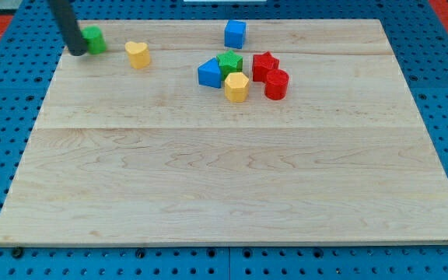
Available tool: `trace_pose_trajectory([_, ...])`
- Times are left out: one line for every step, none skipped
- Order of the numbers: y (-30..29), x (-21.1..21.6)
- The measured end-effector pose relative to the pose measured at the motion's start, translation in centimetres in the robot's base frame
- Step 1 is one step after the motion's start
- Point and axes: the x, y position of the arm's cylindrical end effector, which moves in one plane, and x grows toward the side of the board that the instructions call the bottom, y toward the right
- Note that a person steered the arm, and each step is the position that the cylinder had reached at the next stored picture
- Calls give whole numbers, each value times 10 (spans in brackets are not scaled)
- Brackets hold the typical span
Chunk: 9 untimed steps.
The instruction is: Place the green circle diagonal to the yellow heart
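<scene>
The green circle (95,39) sits near the board's top left corner. My tip (77,51) touches its left side, the dark rod rising toward the view's top left. The yellow heart (138,54) lies a short way to the right of the green circle and slightly lower, apart from it.
A blue cube (235,33) stands at the top middle. Below it is a cluster: blue triangle (208,73), green star (230,62), yellow hexagon (236,87), red star (264,65), red cylinder (276,84). The wooden board (224,179) lies on a blue pegboard.
</scene>
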Motion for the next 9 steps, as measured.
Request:
trace_pose_trajectory([19, -6])
trace_pose_trajectory([24, -14])
trace_pose_trajectory([24, -29])
trace_pose_trajectory([28, -38])
trace_pose_trajectory([38, -25])
trace_pose_trajectory([52, 26])
trace_pose_trajectory([83, 72])
trace_pose_trajectory([142, 82])
trace_pose_trajectory([203, 97])
